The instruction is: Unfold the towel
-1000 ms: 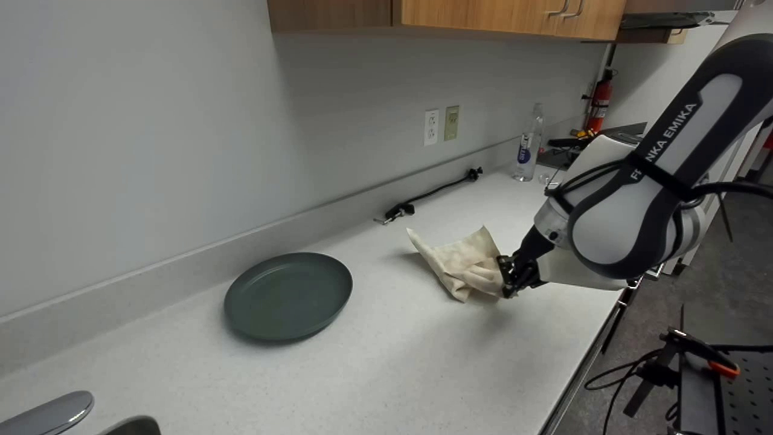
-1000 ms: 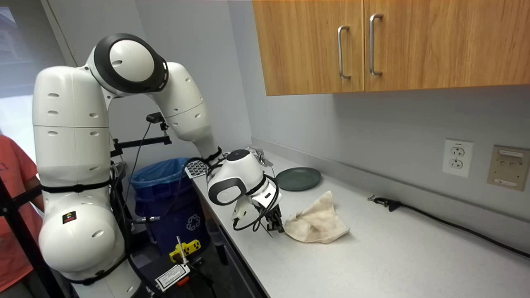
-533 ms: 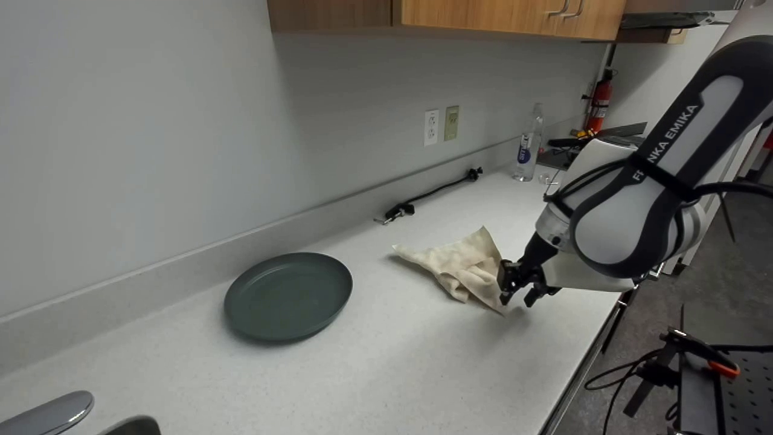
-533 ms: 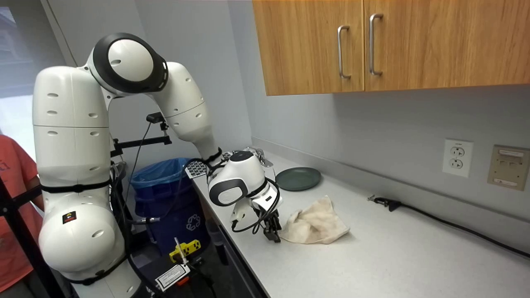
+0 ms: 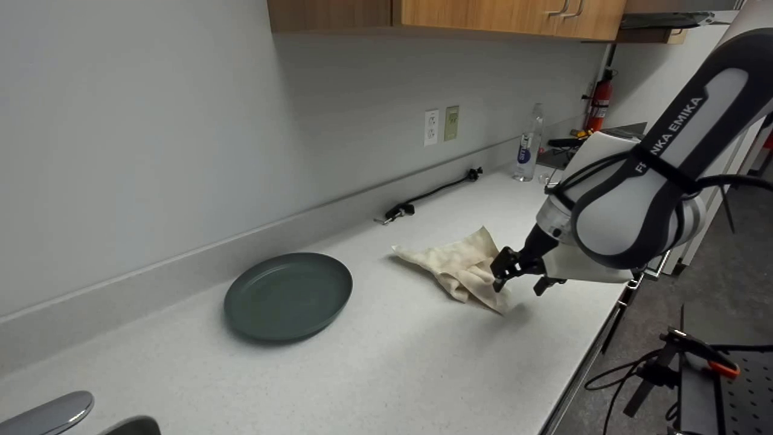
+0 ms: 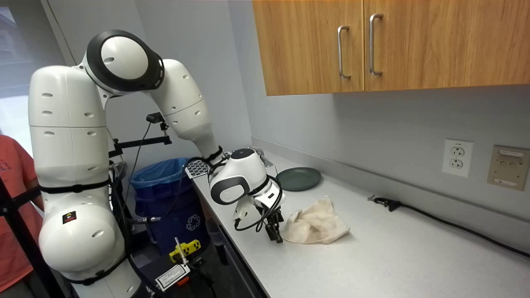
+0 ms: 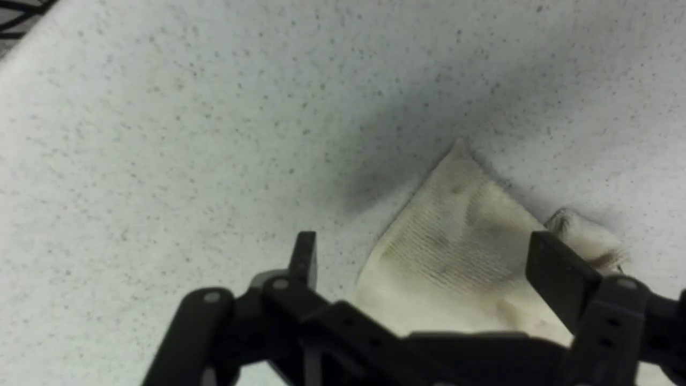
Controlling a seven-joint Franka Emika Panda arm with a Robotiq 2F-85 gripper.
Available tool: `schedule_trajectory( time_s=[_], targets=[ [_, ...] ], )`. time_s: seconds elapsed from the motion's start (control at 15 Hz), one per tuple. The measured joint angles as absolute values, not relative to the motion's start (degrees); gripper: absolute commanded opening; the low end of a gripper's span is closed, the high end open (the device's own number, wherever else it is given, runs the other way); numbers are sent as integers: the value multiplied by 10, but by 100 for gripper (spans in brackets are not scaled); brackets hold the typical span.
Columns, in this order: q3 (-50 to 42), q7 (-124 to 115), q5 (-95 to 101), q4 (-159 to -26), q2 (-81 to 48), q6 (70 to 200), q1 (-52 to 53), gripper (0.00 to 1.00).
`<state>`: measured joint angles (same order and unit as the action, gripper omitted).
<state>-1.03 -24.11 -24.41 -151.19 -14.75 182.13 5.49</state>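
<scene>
While wide apart, jaws partly over the towel (image 5: pixel 460 261), speckled white counter (image 5: pixel 386 368) below, wooden cabinets (image 6: pixel 389 49) above, grey wall (image 5: pixel 169 127) behind.

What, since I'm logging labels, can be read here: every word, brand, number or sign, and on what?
"FRANKA EMIKA": robot arm, a strap crossing the first word.
Recycling symbol, no readable words: blue bin.
Too small or blurred to read reliably: bottle label, white tag, arm sticker, shirt print, fire extinguisher label.
</scene>
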Motion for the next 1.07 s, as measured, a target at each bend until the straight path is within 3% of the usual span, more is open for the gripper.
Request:
schedule_trajectory(
  time_s=[1.07],
  targets=[
    [-36, -145, 10, -1520, 76, 1752, 56, 100]
  ],
)
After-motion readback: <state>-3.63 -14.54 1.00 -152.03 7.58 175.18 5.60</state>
